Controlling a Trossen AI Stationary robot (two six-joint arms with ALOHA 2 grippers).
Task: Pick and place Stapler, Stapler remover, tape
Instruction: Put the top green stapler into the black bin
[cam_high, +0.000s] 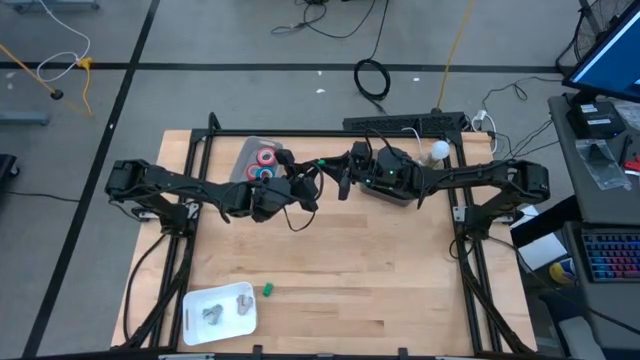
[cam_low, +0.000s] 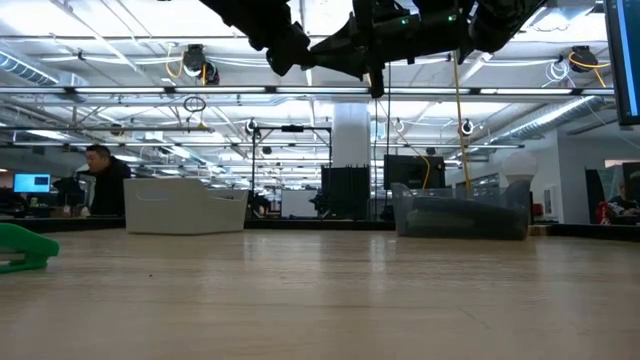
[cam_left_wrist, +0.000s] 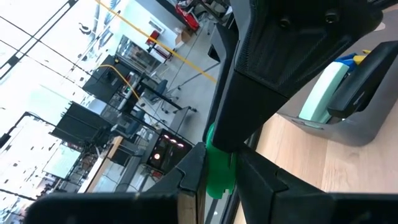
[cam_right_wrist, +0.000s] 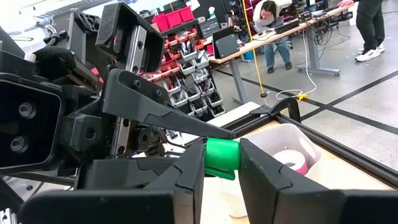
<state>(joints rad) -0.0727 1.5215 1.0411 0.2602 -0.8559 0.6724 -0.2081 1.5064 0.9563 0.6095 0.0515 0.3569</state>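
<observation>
Bright overhead strip lights; wrist views blur up close.

Tape (cam_high: 266, 163) in bin (cam_high: 247, 152), behind grippers.

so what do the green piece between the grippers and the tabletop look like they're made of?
Green piece: looks like moulded plastic, uniform bright green, smooth and faintly glossy; both the left gripper and the right gripper pinch it. Tabletop: pale wood, probably butcher-block style, with visible plank lines and grain, matte.

Both arms (cam_high: 170, 185) are showing matte black angular housings, black cables looping off the wrists. Right wrist housing (cam_high: 385, 172) is showing a tiny green light, possibly a status LED.
</observation>
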